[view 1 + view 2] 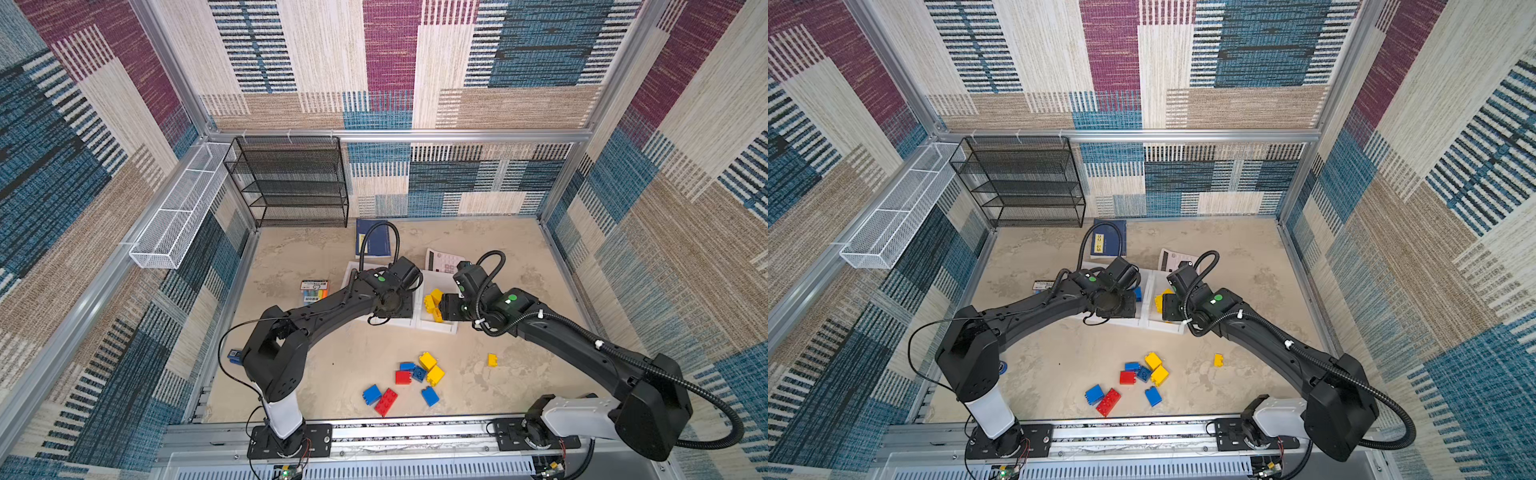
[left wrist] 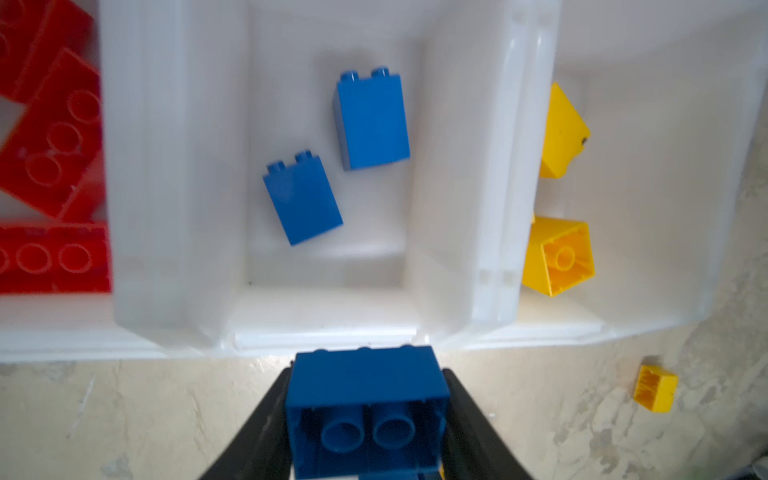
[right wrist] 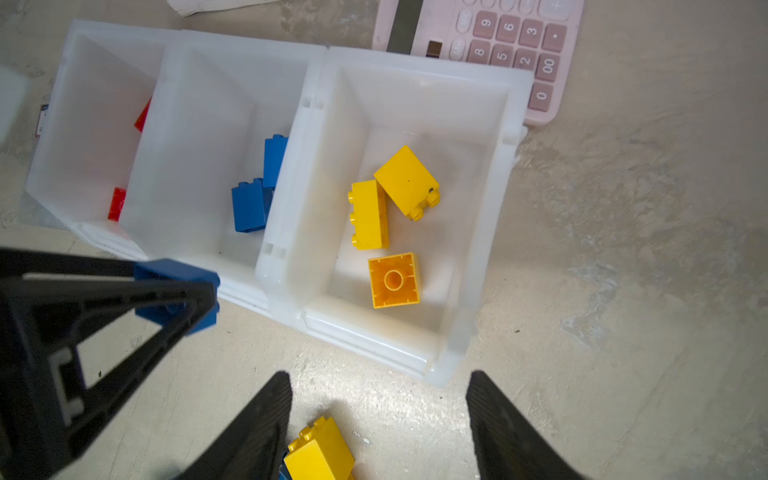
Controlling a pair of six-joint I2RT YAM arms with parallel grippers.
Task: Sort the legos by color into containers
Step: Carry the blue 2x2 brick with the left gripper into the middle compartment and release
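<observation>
— Three white bins point(image 3: 478, 249) joined in a row, a bit toward twelve o'clock from the middle of the table point(image 1: 316, 374). The nine o'clock bin has red bricks point(image 2: 54, 137), the middle one two blue bricks point(image 2: 372, 118), the three o'clock one three yellow bricks point(image 3: 368, 214).

— What about the arms?

— From where I stand, the left gripper point(image 2: 368, 370) is clamped on a blue brick point(image 2: 365, 399). Its hollow underside faces the wrist camera, and it hangs just at the six o'clock side of the middle bin's rim. The right gripper point(image 3: 379, 374) hangs by the six o'clock edge of the yellow bin, jaws spread and nothing between them.

— Anything loose on the table?

— Eight loose bricks point(image 1: 402, 377) bunched toward six o'clock, with red, blue and yellow mixed. A small yellow brick point(image 1: 492, 360) lies by itself at three o'clock of the bunch.

— Can you read anything?

— Only the pink calculator point(image 3: 498, 41) at one o'clock of the bins: keys 9, 6, 3, 8, 5, 2, 00 and 0. The marker pack point(image 1: 314, 290) at nine o'clock of the bins has print too small to make out. The dark blue book point(image 1: 373, 237) at twelve o'clock carries a yellow label I can't read.
</observation>
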